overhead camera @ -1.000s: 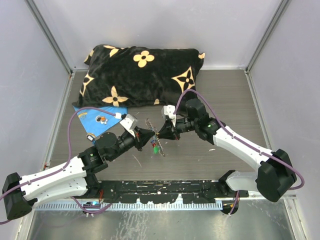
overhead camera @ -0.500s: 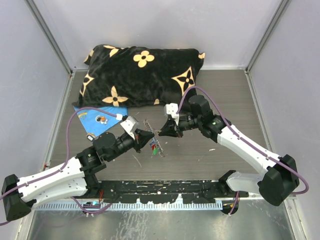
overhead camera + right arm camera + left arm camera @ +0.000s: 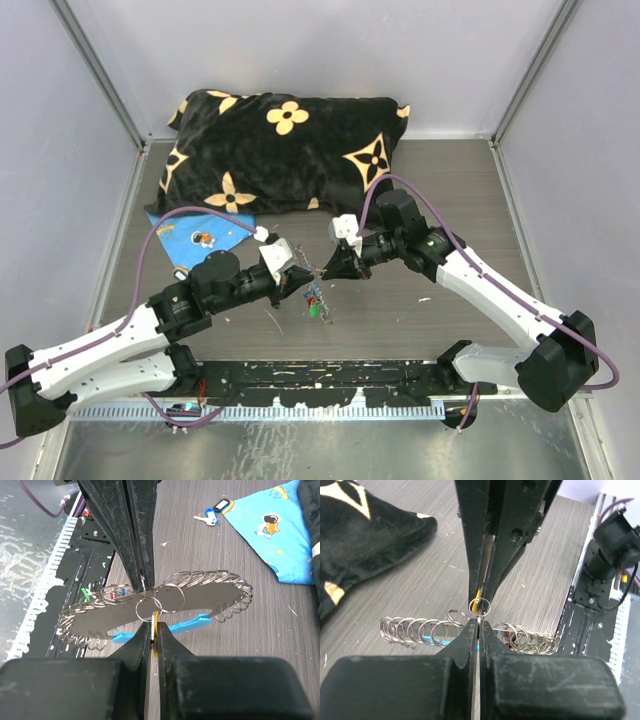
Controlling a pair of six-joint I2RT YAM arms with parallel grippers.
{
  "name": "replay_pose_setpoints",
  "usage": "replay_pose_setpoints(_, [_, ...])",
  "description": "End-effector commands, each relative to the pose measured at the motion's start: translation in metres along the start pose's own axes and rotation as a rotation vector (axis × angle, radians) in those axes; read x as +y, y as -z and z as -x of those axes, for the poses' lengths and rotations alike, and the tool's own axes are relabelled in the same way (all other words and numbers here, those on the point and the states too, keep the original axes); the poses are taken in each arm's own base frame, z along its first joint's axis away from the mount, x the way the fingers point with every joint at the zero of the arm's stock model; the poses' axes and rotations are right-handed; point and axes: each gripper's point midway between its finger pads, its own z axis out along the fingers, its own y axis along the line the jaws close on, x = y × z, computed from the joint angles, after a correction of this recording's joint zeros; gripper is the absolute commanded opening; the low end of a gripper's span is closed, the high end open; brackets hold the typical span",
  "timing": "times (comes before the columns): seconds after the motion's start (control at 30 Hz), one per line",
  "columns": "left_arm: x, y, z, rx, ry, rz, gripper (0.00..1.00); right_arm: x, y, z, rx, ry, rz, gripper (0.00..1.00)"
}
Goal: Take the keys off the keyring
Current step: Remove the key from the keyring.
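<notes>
Grip tightened on the raised keyring

The left arm has swung in, left gripper [image 3: 298,280] jaws together on the keyring [image 3: 210,577] above the table [image 3: 430,190]. The right gripper [image 3: 326,272] has just pinched its small middle ring. The keys [image 3: 314,302] dangle below, so none seems freed yet.

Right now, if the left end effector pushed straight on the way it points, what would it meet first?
The left end effector would hit the small ring of the keyring right at its tips, then probably the right end effector, facing it tip to tip.
</notes>
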Motion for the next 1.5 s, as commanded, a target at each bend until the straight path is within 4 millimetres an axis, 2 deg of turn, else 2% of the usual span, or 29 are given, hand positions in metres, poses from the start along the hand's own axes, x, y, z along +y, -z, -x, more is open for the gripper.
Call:
replay_pose_setpoints(0.0, [-0.015, 0.004, 0.027, 0.001, -0.129, -0.113, 0.00, 0.006, 0.011, 0.026, -0.033, 0.127, 0.025, 0.01])
replay_pose_setpoints(0.3, [-0.024, 0.004, 0.011, 0.121, -0.203, -0.213, 0.00, 0.017, 0.016, 0.028, -0.032, 0.163, 0.071, 0.01])
replay_pose_setpoints(0.57, [-0.030, 0.004, 0.008, 0.158, -0.266, -0.291, 0.00, 0.023, 0.016, 0.026, -0.043, 0.156, 0.106, 0.01])
replay_pose_setpoints(0.93, [-0.039, 0.003, 0.002, 0.199, -0.330, -0.384, 0.00, 0.020, 0.015, 0.021, -0.028, 0.144, 0.094, 0.01])
replay_pose_setpoints(1.47, [-0.040, -0.004, -0.002, 0.233, -0.337, -0.416, 0.00, 0.029, 0.010, 0.019, -0.051, 0.131, 0.148, 0.04])
